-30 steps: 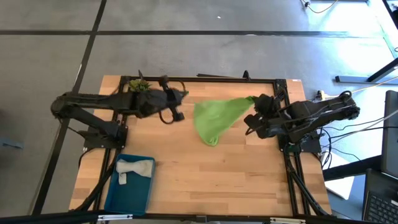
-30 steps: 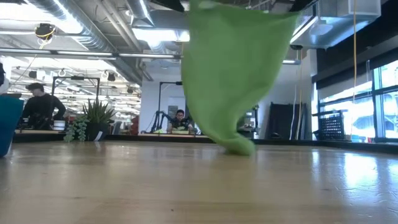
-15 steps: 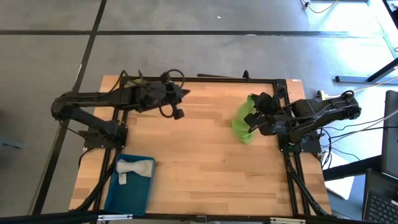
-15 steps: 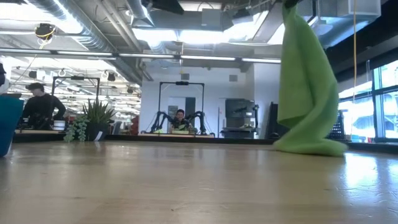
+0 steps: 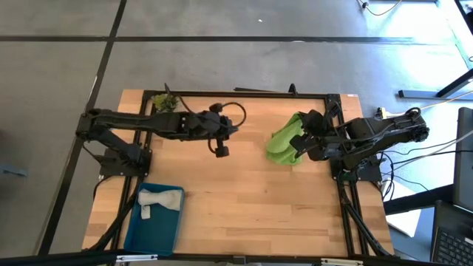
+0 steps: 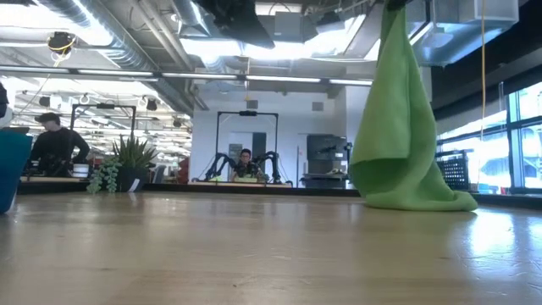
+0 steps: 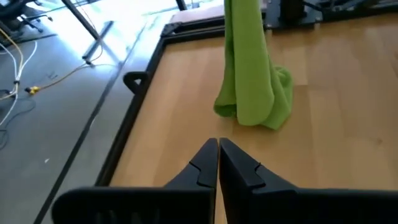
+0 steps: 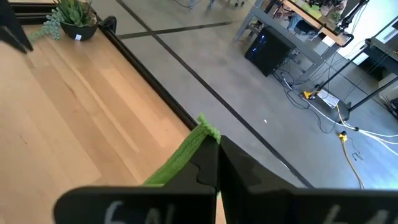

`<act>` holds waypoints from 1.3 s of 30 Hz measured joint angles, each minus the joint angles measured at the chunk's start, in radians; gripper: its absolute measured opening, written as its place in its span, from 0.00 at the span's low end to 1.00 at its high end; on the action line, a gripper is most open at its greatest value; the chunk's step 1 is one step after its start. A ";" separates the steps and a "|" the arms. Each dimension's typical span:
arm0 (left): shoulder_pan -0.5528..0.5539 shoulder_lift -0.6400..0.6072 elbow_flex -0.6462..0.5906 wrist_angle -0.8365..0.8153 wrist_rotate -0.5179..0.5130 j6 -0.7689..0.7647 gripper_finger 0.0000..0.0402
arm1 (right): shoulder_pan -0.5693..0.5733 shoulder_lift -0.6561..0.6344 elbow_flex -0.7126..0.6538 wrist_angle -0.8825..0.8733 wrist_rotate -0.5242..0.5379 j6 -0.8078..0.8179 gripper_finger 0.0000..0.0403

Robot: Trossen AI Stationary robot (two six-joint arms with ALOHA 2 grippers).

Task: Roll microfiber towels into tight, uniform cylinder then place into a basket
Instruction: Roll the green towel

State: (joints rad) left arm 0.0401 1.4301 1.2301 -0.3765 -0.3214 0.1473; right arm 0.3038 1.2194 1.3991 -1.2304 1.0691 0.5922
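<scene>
The lime green towel (image 5: 281,146) hangs in a narrow bunch at the table's right side; it also shows in the low view (image 6: 398,127) and the left wrist view (image 7: 247,74). My right gripper (image 5: 301,131) is shut on its top. My left gripper (image 5: 233,130) is shut and empty above the table's middle, pointing at the towel, with its fingers closed together in its wrist view (image 7: 217,152). The light grey towel (image 5: 159,199) lies rolled in the teal basket (image 5: 140,233) at the near left. My right gripper pinches the green towel's top corner (image 8: 208,132) between its two fingers, coming from the table's right side. The towel hangs below the fingers in loose folds. Its lower end (image 6: 417,200) lies piled on the table.
A small green plant (image 5: 164,102) stands at the far left corner. A black frame rail (image 5: 244,94) runs along the table's edges. Bare wood lies between the basket and the green towel. People sit in the room beyond the table.
The green towel, spread wide a second ago, has swung toward the table's right edge and collapsed into a narrow bunch below my right gripper, its lower end settling on the table. My left gripper has gone toward the right, toward the towel.
</scene>
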 joint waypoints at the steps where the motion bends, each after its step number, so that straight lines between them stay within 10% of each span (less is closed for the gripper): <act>1: -0.002 0.008 0.000 0.002 0.000 0.001 0.02 | 0.000 0.000 0.000 0.000 0.000 0.000 0.01; 18: -0.120 0.283 0.000 0.258 0.113 0.049 0.28 | 0.000 0.000 0.000 0.024 0.000 -0.002 0.01; 26: -0.141 0.493 0.000 0.575 0.130 -0.537 0.28 | 0.000 0.000 0.000 0.025 0.000 -0.013 0.01; 39: -0.107 0.646 0.000 0.814 0.039 -0.983 0.28 | 0.000 0.001 0.000 0.075 0.002 -0.081 0.01</act>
State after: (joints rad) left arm -0.0670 2.0758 1.2301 0.4375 -0.2821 -0.8353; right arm 0.3040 1.2201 1.3991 -1.1550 1.0714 0.5110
